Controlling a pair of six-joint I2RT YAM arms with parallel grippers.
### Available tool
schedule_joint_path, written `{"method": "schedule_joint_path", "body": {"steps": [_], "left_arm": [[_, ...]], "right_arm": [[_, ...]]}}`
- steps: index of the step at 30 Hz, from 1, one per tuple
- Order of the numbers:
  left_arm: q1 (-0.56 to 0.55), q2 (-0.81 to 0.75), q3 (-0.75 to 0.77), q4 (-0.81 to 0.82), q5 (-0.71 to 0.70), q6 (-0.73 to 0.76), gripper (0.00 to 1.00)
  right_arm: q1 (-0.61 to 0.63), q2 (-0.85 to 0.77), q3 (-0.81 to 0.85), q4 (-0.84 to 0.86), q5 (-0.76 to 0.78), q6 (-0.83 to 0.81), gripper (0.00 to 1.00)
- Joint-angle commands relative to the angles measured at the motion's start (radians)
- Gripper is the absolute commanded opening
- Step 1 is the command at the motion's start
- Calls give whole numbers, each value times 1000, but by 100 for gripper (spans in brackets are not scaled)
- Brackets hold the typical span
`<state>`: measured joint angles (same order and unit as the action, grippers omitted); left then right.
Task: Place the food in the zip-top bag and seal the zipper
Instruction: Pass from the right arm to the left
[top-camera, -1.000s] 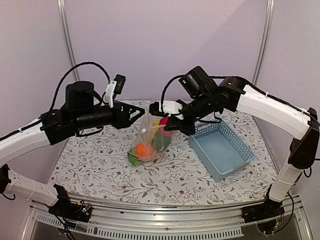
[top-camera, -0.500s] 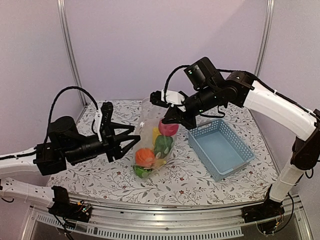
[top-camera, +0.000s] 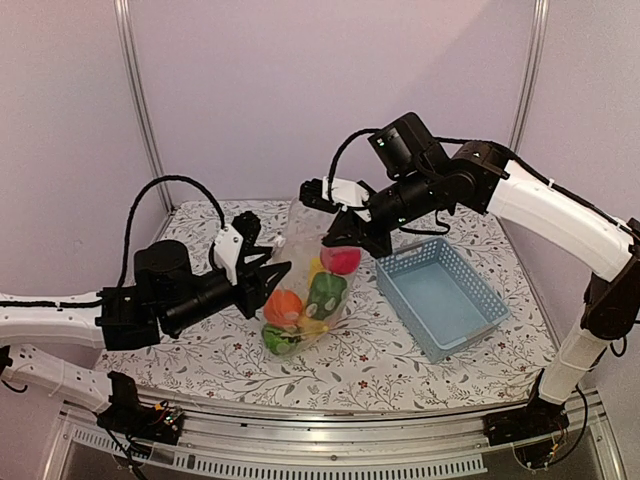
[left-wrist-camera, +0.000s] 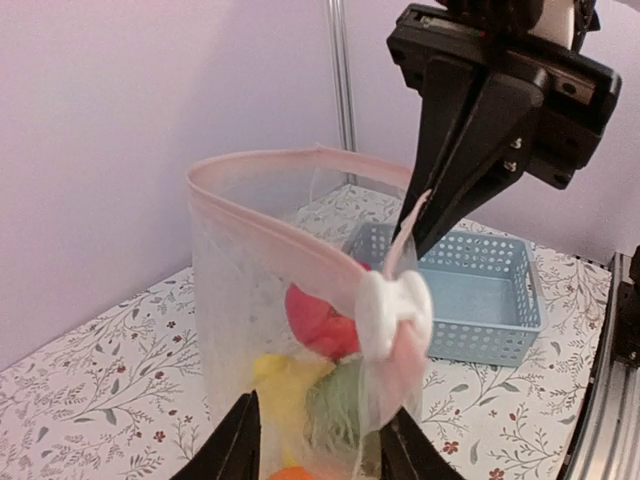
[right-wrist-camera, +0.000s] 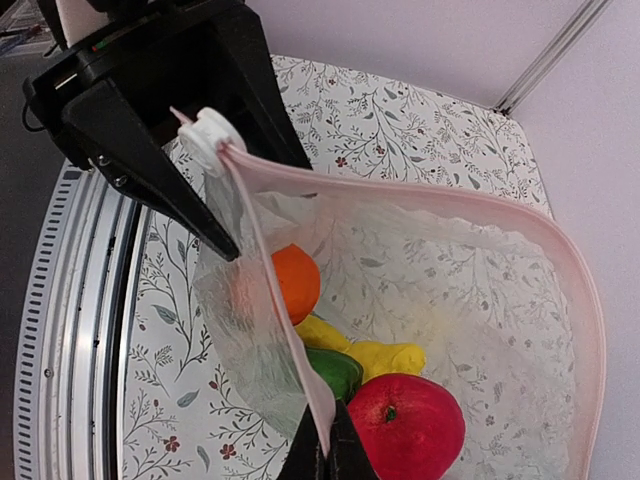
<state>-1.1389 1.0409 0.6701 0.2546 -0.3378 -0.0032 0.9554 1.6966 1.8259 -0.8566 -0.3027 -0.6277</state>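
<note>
The clear zip-top bag (top-camera: 305, 285) hangs upright from my right gripper (top-camera: 346, 226), which is shut on the pale pink zipper strip (right-wrist-camera: 450, 200) at one end of the mouth (right-wrist-camera: 325, 455). The mouth gapes open. Inside lie a red apple (right-wrist-camera: 405, 425), an orange (right-wrist-camera: 295, 280), a yellow banana (right-wrist-camera: 385, 355) and a green pepper (right-wrist-camera: 330, 370). A white slider (left-wrist-camera: 395, 310) sits on the strip's other end. My left gripper (top-camera: 272, 280) is open, its jaws standing either side of the bag's slider end (left-wrist-camera: 315, 450) without pinching it.
An empty light-blue slotted basket (top-camera: 440, 300) stands on the flowered tablecloth right of the bag and also shows in the left wrist view (left-wrist-camera: 480, 290). Purple walls and metal posts close the back and sides.
My left gripper let go of the bag's mouth, dropped back low to the left, then came in again beside the bag. My right gripper lifted the bag slightly and holds it.
</note>
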Motion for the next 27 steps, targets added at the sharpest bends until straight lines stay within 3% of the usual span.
{"method": "schedule_joint_path", "body": {"steps": [1, 7, 22, 27], "left_arm": [[-12, -48, -22, 129, -89, 73, 37], [-10, -65, -50, 165, -56, 105, 31], [13, 11, -41, 214, -27, 97, 27], [26, 3, -35, 199, -39, 97, 14]], "right_arm": [[0, 6, 18, 1, -30, 14, 0], [0, 16, 33, 3, -46, 29, 0], [1, 41, 69, 2, -72, 60, 0], [0, 37, 63, 3, -72, 59, 0]]}}
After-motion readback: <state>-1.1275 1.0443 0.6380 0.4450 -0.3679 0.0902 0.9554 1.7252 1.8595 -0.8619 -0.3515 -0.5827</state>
